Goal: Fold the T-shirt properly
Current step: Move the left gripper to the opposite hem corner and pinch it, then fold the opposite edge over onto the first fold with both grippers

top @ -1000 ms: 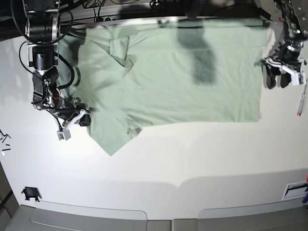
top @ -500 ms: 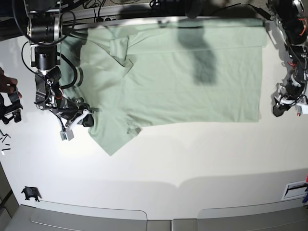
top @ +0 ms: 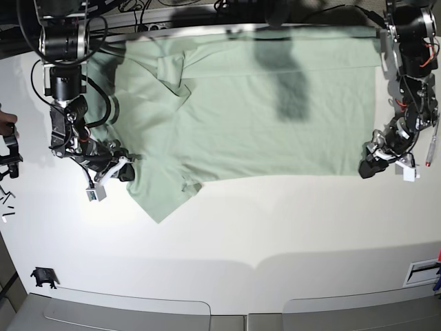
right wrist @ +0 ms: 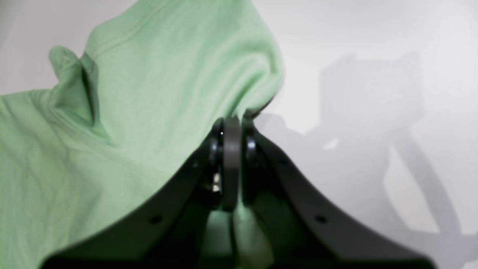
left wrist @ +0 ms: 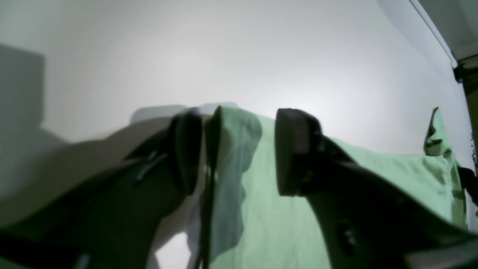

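Observation:
The pale mint-green T-shirt lies spread flat on the white table, collar toward the left. My left gripper is at the shirt's near right corner. In the left wrist view its jaws stand apart, with the shirt's edge between them and running under the right finger. My right gripper is at the near left sleeve. The right wrist view shows it shut on a pinch of cloth, and the T-shirt bunches up from the pinch.
A pen lies just right of the left arm. A person's hand shows at the left edge, with a small black object near the front left. A white slotted piece sits at the front right. Cables run along the back.
My left gripper has come from beside the shirt's right edge down to its near right corner, and its jaws have narrowed a little. The right gripper keeps its pinch on the sleeve.

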Controlling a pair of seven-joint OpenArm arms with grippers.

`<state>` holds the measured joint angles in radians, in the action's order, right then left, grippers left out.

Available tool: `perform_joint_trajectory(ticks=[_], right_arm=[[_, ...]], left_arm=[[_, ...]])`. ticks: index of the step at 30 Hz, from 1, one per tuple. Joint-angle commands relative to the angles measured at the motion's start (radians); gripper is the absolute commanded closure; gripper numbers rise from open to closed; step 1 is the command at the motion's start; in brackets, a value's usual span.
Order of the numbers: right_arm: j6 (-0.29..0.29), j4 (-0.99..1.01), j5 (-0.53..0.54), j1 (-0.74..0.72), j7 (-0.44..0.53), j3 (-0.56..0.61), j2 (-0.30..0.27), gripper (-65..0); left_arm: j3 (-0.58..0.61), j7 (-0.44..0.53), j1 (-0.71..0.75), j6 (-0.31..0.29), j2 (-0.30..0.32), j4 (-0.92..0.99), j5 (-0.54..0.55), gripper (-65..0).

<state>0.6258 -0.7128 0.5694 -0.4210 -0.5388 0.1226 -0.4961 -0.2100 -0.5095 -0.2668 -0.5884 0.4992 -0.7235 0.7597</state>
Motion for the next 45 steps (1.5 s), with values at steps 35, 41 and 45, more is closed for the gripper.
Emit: perform_joint_trajectory(ticks=[35, 41, 45], right_arm=[[0.072, -0.34, 0.069, 0.105, -0.186, -0.182, -0.019, 0.0], [0.072, -0.563, 0.105, 0.293, -0.246, -0.287, -0.019, 0.0], [0.072, -0.642, 0.123, 0.381, -0.281, -0.408, -0.019, 0.0]], left_arm=[[-0.105, -0.045, 0.253, -0.108, -0.048, -0.562, -0.018, 0.0], [-0.197, -0.052, 0.408, -0.092, -0.048, -0.767, -0.017, 0.0], [-0.277, -0.052, 0.515, -0.093, -0.051, -0.875, -0.016, 0.0]])
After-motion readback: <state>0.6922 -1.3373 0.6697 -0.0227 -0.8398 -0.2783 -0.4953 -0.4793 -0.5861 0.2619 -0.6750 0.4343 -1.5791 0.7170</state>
